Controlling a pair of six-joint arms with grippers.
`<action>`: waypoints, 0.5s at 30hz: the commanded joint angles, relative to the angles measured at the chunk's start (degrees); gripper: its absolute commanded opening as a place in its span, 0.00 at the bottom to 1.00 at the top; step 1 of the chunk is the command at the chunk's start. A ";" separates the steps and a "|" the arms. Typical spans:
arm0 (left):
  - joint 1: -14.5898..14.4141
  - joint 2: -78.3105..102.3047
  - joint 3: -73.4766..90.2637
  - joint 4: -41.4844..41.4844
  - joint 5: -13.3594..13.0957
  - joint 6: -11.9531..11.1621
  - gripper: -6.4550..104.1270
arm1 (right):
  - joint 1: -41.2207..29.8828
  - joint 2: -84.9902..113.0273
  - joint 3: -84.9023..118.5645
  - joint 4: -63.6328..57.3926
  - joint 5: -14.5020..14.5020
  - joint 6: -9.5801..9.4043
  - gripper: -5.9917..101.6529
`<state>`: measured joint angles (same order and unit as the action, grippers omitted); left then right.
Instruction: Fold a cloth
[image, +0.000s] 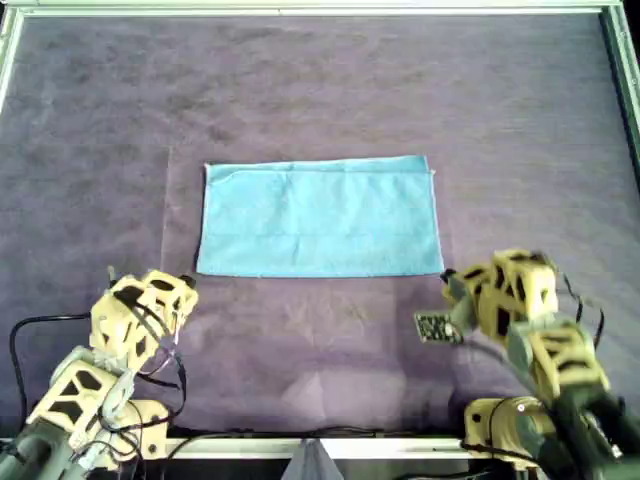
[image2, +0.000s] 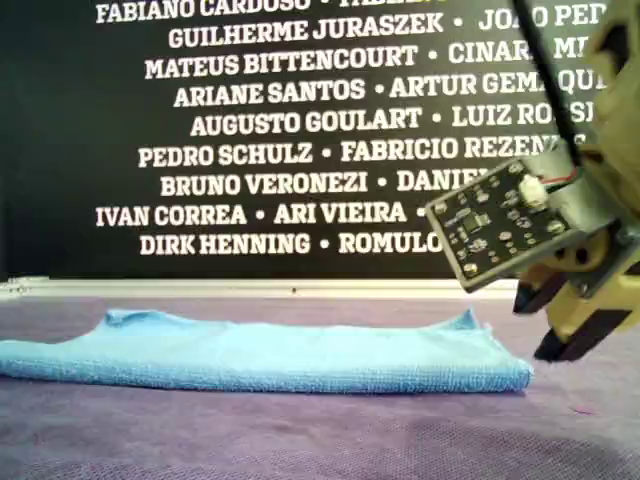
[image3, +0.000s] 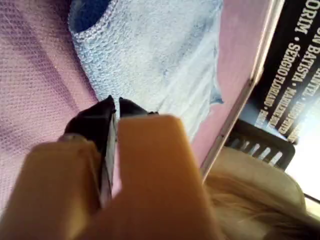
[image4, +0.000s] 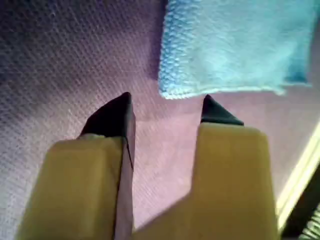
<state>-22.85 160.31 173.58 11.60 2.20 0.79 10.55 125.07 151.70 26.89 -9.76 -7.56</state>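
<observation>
**One blue cloth, two arms standing off it**

A single sky-blue cloth (image: 320, 217) lies folded into a flat rectangle on the one dark purple mat (image: 320, 90), near the middle of the overhead view. The two arms sit at the near edge. The left gripper (image3: 114, 104) has its tips pressed together, holding nothing, just short of a cloth corner. The right gripper (image4: 165, 107) stands spread apart, empty, beside another corner.

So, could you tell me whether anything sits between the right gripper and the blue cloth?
Nothing visible does. The right gripper is open just short of a corner of the cloth, with only bare purple mat in between.
</observation>
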 joint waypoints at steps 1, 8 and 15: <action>2.81 0.26 -0.79 -0.09 -0.26 0.09 0.07 | 0.53 -8.09 -9.58 -1.32 -0.09 0.44 0.56; 6.33 0.26 -0.79 -0.09 -0.26 0.09 0.07 | 0.53 -23.91 -19.51 -2.29 -0.79 0.79 0.56; 6.33 0.26 -0.79 -0.09 -0.26 0.09 0.07 | 0.62 -29.00 -26.46 -2.29 -0.79 0.79 0.56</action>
<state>-17.75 160.31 173.58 11.60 2.20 0.79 11.16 95.98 129.99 26.81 -9.76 -7.03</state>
